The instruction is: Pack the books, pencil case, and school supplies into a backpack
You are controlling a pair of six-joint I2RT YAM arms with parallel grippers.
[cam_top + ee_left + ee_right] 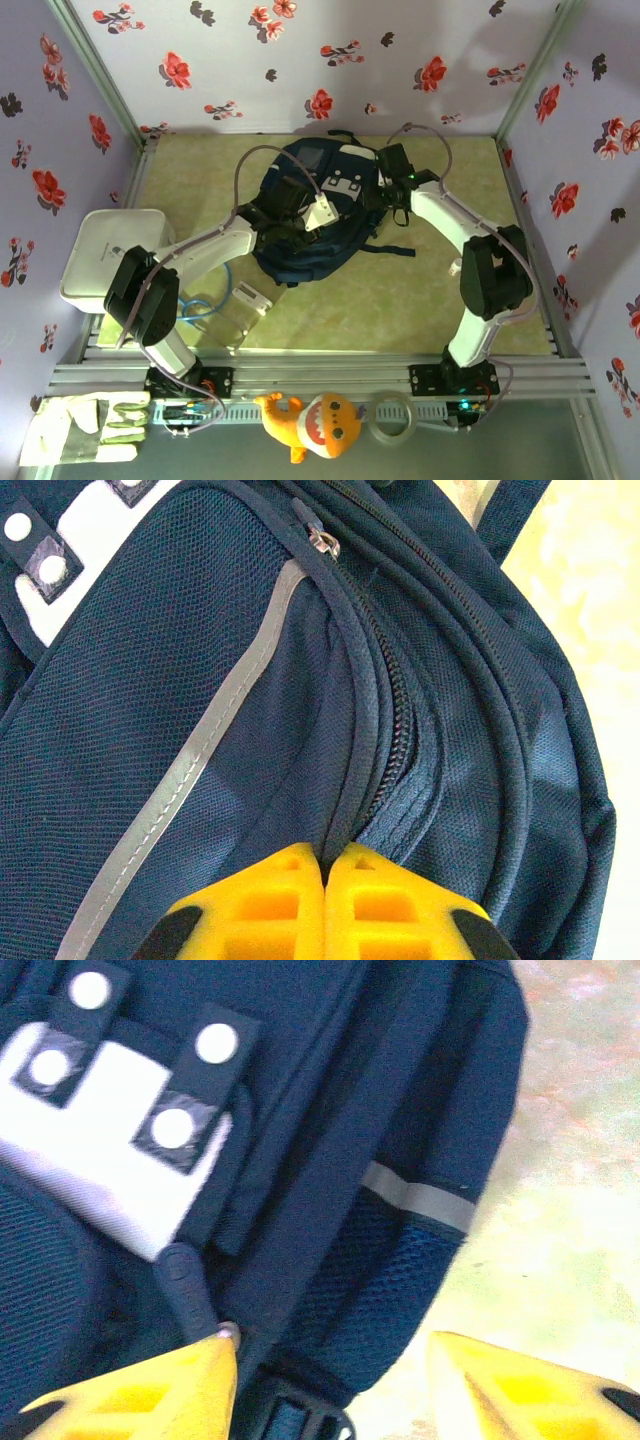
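The navy backpack (pixel 310 215) lies in the middle of the table, its white-grey front patches facing up. My left gripper (pixel 327 865) is shut, its yellow tips pinching a ridge of backpack (pixel 200 680) fabric beside the zipper (pixel 395 730). At the bag's right side my right gripper (pixel 335 1360) stands open, straddling the blue mesh side pocket (pixel 400 1280). Its left fingertip (pixel 190 1375) sits just under a dark zipper pull (pixel 185 1280). White snaps and a white patch (pixel 100 1150) show above it. The books, pencil case and school supplies are out of view.
A white flat tray (pixel 110 255) sits at the left edge. A small white box (pixel 250 297) and a blue cord (pixel 205 300) lie near the left arm. A glove (pixel 85 425), orange plush (pixel 310 422) and tape roll (pixel 393 415) rest on the near ledge.
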